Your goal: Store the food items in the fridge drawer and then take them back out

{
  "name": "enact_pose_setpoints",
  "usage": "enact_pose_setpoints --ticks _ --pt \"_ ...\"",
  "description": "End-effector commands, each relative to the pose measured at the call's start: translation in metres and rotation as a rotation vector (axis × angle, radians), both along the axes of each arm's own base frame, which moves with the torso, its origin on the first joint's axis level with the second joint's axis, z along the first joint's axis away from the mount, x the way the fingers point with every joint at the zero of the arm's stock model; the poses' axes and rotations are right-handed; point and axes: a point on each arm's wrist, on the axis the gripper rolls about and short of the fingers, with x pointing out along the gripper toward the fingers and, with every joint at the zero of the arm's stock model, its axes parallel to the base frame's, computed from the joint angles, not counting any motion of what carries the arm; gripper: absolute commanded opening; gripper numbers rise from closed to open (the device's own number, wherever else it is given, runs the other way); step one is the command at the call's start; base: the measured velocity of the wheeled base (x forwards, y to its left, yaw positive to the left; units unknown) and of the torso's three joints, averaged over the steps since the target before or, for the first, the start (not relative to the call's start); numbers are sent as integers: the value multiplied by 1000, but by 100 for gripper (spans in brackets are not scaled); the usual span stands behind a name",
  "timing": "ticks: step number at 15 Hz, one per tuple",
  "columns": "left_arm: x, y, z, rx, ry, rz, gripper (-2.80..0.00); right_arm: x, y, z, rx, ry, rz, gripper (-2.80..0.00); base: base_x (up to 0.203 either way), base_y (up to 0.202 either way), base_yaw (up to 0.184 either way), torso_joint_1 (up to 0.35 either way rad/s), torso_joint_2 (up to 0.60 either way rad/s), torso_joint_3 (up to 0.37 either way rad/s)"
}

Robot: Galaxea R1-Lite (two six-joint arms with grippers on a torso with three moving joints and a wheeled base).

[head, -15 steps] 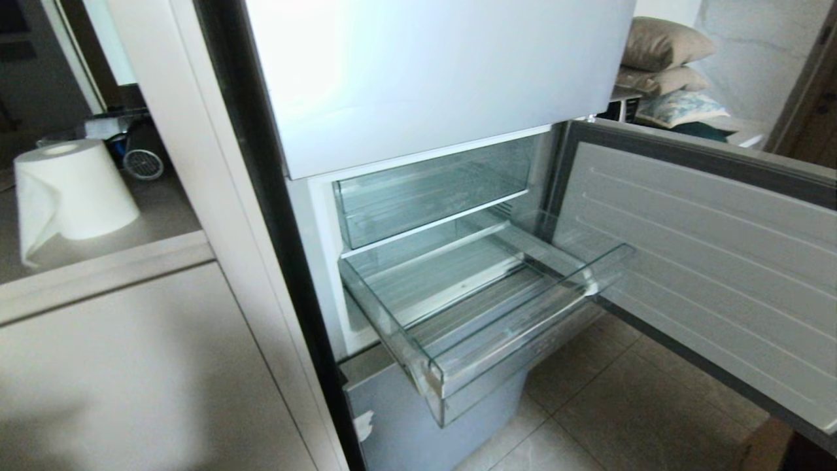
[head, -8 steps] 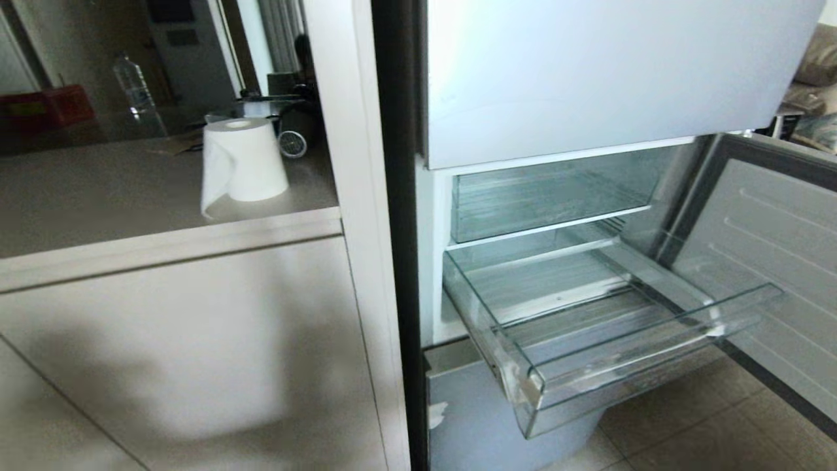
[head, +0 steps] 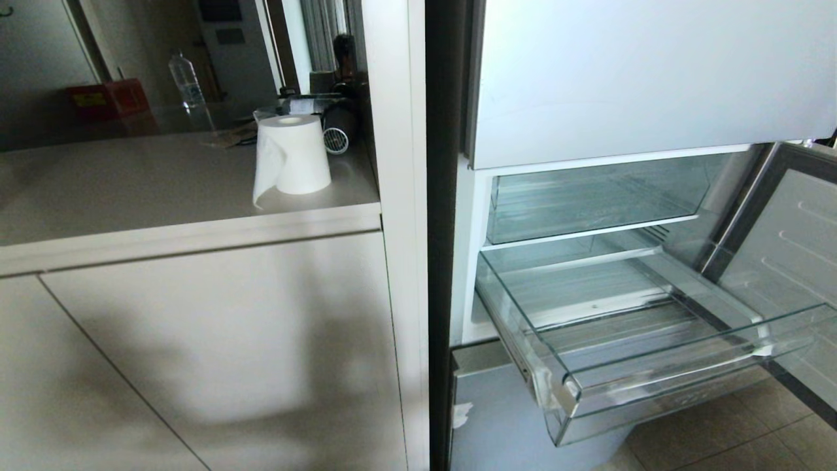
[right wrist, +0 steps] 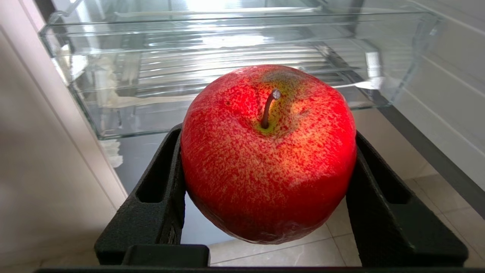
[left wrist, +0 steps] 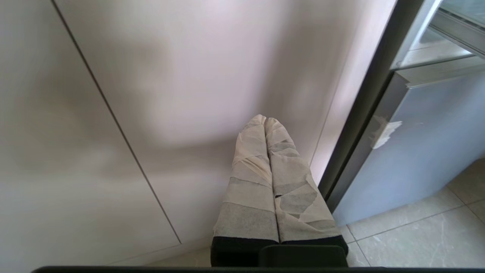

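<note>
Right gripper (right wrist: 267, 189): nearest of all, our black foam-padded fingers (right wrist: 159, 197) pinch a red apple with yellow speckling and a short brown stem (right wrist: 267, 151), one finger on each side of it, stem end facing toward the wrist.
Red apple: we hold it in the air just in front of the drawer's front lip, outside the drawer; pale floor tiles (right wrist: 435, 212) show beneath it.
Left gripper (left wrist: 265, 120): our two tape-wrapped fingers are pressed together with nothing between them, pointing at the plain beige cabinet front (left wrist: 170, 76) to the left of the fridge.
Cabinet front: a thin vertical seam divides its panels, and a broad shadow lies across it.
Fridge drawer (head: 654, 386): the wide, shallow, clear plastic drawer with a ribbed floor stands pulled out of the pale blue-grey fridge (head: 654, 72), on the right of the head view; we see nothing lying in it.
Fridge door (head: 791, 248): the lower door hangs open to the right of the drawer, its white ribbed inner lining facing us.
Upper clear bin (head: 588, 203): it sits pushed in above and behind the open drawer.
Countertop (head: 131, 190): farther off on the left, a white paper roll (head: 291, 157) stands upright near the fridge side.
Far background: a clear plastic bottle (head: 185, 78) and a red box (head: 108, 97) stand beyond the counter.
</note>
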Motion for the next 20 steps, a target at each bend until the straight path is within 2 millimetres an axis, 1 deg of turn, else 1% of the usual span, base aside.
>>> enact_pose_setpoints --ticks 1,5,6,7,9,10,11,12,13,15,17,20 --pt "0 0 0 0 0 0 -280 0 0 -1 -1 7 -1 -280 0 0 0 0 0 0" --pt "0 0 0 0 2 0 -280 -1 0 2 12 -4 -9 -280 0 0 0 0 0 0" --pt "0 0 0 0 1 0 -280 -5 0 15 16 -44 -20 -280 0 0 0 0 0 0" --pt "0 0 0 0 0 0 -280 -12 -1 33 21 -92 -32 -280 0 0 0 0 0 0" --pt "0 0 0 0 1 0 -280 -23 -1 69 25 -108 -40 -280 0 0 0 0 0 0" --pt "0 0 0 0 2 0 -280 -20 -1 84 25 -60 -42 -280 0 0 0 0 0 0" --pt "0 0 0 0 0 0 -280 -10 -1 97 26 1 -43 -280 0 0 0 0 0 0" --pt "0 0 0 0 1 0 -280 0 -1 109 25 53 -43 -280 0 0 0 0 0 0" --pt "0 0 0 0 0 0 -280 14 -1 123 24 111 -40 -280 0 0 0 0 0 0" --pt "0 0 0 0 0 0 -280 52 0 146 26 234 -15 -280 0 0 0 0 0 0" --pt "0 0 0 0 0 0 -280 102 1 162 31 369 33 -280 0 0 0 0 0 0" --pt "0 0 0 0 2 0 -280 184 7 171 44 521 123 -280 0 0 0 0 0 0"
